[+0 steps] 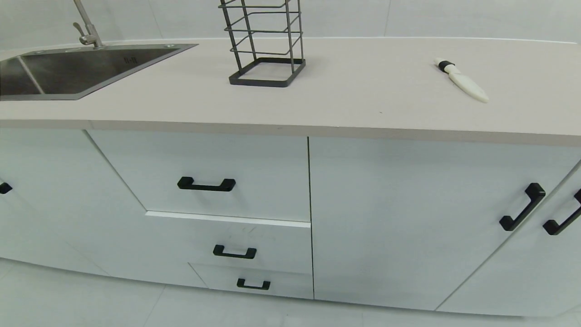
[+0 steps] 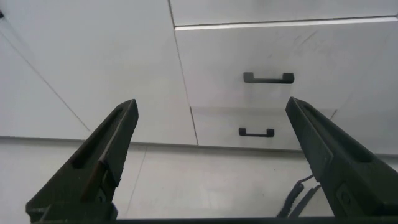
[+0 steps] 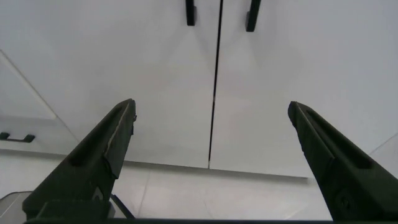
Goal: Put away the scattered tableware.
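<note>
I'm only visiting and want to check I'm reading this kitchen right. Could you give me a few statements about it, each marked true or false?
1. The utensil lies on the counter. True.
2. The rack stands in the sink. False: it stands on the counter, to the sink's right.
3. The left gripper is open. True.
4. The right gripper holds the utensil. False: it is open and holds nothing, facing cabinet doors.

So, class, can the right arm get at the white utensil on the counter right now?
Probably not yet: the right claw sits low facing the cabinet doors; the utensil lies above, unobstructed.
</note>
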Motion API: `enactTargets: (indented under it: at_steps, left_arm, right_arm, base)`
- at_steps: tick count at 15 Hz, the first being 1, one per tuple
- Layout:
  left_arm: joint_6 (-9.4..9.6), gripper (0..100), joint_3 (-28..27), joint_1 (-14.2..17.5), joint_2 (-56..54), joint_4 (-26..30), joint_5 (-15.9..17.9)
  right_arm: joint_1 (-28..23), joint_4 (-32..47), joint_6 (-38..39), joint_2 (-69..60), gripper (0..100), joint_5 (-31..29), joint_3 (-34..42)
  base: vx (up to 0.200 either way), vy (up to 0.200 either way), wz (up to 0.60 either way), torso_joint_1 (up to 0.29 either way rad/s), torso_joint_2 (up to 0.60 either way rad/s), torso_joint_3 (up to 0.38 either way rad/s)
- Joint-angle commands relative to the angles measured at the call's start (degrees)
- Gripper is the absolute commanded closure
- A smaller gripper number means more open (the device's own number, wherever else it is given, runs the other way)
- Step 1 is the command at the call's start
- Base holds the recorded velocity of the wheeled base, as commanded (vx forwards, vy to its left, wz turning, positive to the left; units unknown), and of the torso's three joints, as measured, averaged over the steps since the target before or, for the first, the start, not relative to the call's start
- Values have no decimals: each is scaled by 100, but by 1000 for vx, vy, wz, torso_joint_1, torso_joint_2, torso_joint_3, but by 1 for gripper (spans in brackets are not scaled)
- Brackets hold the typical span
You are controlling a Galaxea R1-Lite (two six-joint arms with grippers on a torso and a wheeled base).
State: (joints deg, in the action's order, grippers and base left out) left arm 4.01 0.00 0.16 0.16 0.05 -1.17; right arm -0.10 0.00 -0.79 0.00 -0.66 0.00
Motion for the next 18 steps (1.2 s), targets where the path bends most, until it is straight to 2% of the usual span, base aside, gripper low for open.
enactTargets:
  at_steps: [1, 3, 4, 5, 6, 11, 17, 18]
  left_arm:
    - [-85, 0, 0, 11, -16, -5, 3]
    - [-331, 0, 0, 11, -16, -5, -15]
    - [-586, 0, 0, 11, -16, -5, -24]
    - [-630, 0, 0, 11, -16, -14, -24]
    - [-586, 0, 0, 11, -16, -14, -24]
    - [-638, 0, 0, 11, -16, -14, -155]
    - [-647, 0, 0, 11, -16, -31, -164]
    - [-647, 0, 0, 11, -16, -31, -164]
  right_arm:
    - [1, 0, -9, 0, 0, 4, 0]
    - [1, 0, 0, 0, 0, 4, 0]
    - [1, 0, 0, 0, 0, 4, 0]
    - [1, 0, 0, 0, 0, 4, 0]
    - [1, 0, -9, 0, 0, 4, 0]
    - [1, 0, -9, 0, 0, 4, 0]
    - [1, 0, -9, 0, 0, 4, 0]
    - [1, 0, -9, 0, 0, 4, 0]
  base:
    - [0, 0, 0, 0, 0, 0]
    - [0, 0, -600, 2, 2, 2]
    - [0, 0, -600, -2, 7, 7]
    - [0, 0, -600, 7, -2, 2]
    - [0, 0, 0, 0, 0, 0]
    - [0, 0, 0, 0, 0, 0]
    - [200, 0, 0, -1, 2, 3]
    - [0, 0, 0, 0, 0, 0]
